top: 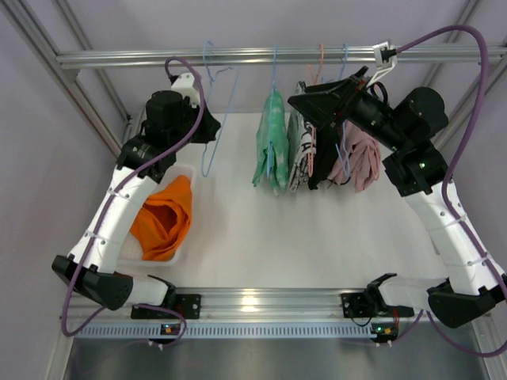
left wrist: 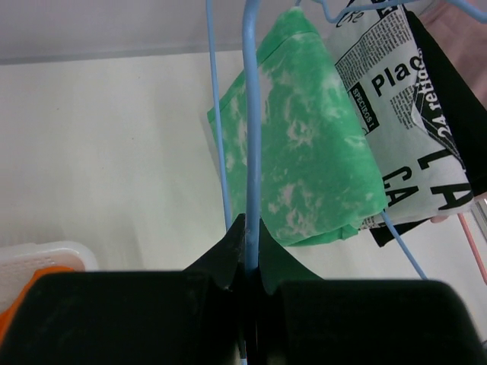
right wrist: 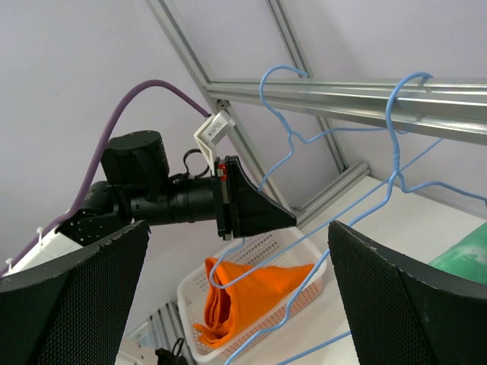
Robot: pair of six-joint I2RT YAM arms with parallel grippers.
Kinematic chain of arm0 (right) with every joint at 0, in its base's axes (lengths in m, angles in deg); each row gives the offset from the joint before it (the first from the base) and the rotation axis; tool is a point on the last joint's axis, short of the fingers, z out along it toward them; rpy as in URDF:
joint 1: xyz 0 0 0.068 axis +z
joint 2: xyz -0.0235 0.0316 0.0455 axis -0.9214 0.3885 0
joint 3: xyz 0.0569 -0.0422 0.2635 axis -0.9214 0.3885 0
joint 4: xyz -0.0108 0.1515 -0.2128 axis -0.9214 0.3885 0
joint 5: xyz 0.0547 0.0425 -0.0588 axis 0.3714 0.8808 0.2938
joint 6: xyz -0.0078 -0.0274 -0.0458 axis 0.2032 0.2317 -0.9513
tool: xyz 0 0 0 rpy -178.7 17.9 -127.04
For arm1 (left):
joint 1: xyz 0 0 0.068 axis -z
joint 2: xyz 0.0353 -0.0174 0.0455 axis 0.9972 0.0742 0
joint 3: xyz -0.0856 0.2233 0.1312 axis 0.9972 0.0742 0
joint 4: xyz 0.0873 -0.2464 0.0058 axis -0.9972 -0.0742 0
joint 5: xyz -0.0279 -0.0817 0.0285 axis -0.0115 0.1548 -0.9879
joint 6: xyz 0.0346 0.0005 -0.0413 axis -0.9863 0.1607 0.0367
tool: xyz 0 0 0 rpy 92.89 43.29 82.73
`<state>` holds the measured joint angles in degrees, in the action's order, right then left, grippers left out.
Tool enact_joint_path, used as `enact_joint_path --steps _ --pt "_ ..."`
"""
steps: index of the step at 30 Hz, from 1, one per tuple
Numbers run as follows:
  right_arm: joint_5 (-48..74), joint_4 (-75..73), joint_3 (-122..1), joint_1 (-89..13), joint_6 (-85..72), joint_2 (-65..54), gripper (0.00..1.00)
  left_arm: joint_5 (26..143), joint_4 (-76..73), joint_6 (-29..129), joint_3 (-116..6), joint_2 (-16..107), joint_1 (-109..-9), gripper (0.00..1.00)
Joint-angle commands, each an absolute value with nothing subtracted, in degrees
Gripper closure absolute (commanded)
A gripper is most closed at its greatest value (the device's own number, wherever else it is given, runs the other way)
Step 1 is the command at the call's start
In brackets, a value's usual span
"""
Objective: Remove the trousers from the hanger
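Note:
The orange trousers (top: 162, 218) lie bunched in a white basket (top: 187, 170) at the left, off the hanger; they also show in the right wrist view (right wrist: 251, 296) and as an orange sliver in the left wrist view (left wrist: 17, 303). The light-blue hanger (top: 230, 95) hangs bare from the rail (top: 261, 55), its hook over the bar. My left gripper (top: 212, 131) is shut on the hanger's wire (left wrist: 251, 152), seen pinched between the jaws (left wrist: 251, 255) and in the right wrist view (right wrist: 275, 163). My right gripper (top: 305, 111) is open and empty, its fingers (right wrist: 68, 296) spread wide, up by the hanging clothes.
A mint-green patterned garment (top: 271, 138) on another blue hanger, a newspaper-print garment (left wrist: 403, 114), a black one and a pale pink one (top: 360, 154) hang along the rail right of the bare hanger. Frame posts stand at the back corners.

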<state>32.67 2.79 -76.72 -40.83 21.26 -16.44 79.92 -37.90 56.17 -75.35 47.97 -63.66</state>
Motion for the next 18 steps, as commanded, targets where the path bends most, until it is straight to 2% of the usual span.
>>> enact_joint_path --steps 1,8,15,18 --pt "32.21 2.58 -76.52 -41.91 21.87 -18.14 0.00 72.74 -35.06 57.16 -79.47 49.64 -61.66 1.00" --pt "32.03 2.85 -75.72 -42.35 21.87 -18.58 0.01 67.81 -36.73 57.33 -83.88 54.38 -60.52 1.00" --pt "31.60 3.46 -74.50 -42.70 20.65 -19.90 0.01 72.90 -35.59 57.86 -78.34 53.16 -60.43 1.00" --pt "31.42 3.81 -73.44 -42.88 19.77 -20.69 0.01 74.30 -34.88 56.72 -76.06 50.79 -60.43 0.94"
